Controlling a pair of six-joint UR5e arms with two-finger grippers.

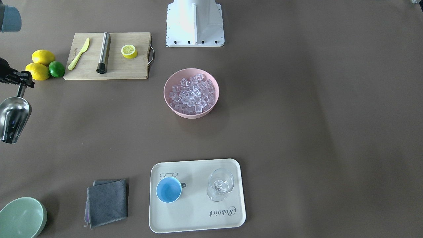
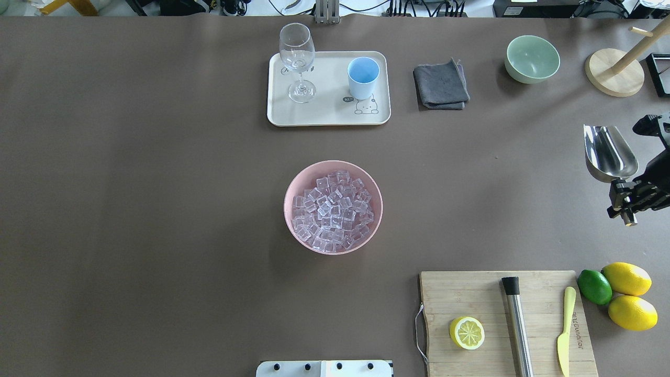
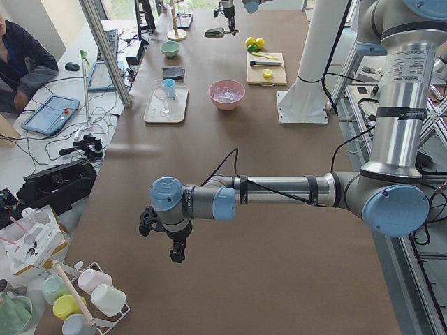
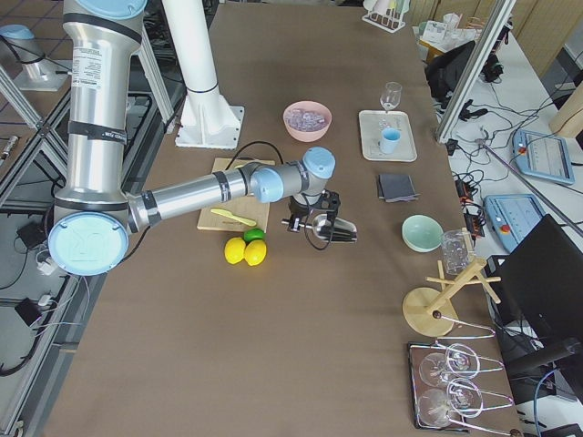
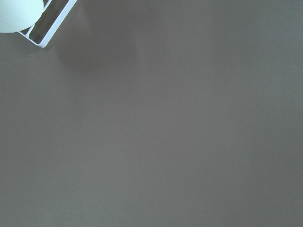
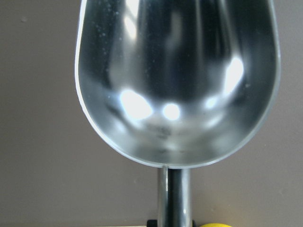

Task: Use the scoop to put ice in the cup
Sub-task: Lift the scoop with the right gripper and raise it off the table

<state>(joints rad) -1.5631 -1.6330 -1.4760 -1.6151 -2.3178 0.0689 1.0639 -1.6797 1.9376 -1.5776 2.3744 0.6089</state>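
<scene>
Right gripper (image 2: 624,198) clamps the scoop (image 2: 608,152) by its handle; left arm (image 3: 279,190) stretches level, left gripper (image 3: 177,254) pointing down, grip unclear.

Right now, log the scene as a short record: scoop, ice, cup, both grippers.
scoop: empty, held by its handle near the front view's left edge
right gripper: shut on the scoop's handle
ice: heaped in the pink bowl, mid-table
cup: upright on the tray beside the glass, no ice visible inside
left gripper: far from the items, over bare table; open or shut cannot be told
</scene>
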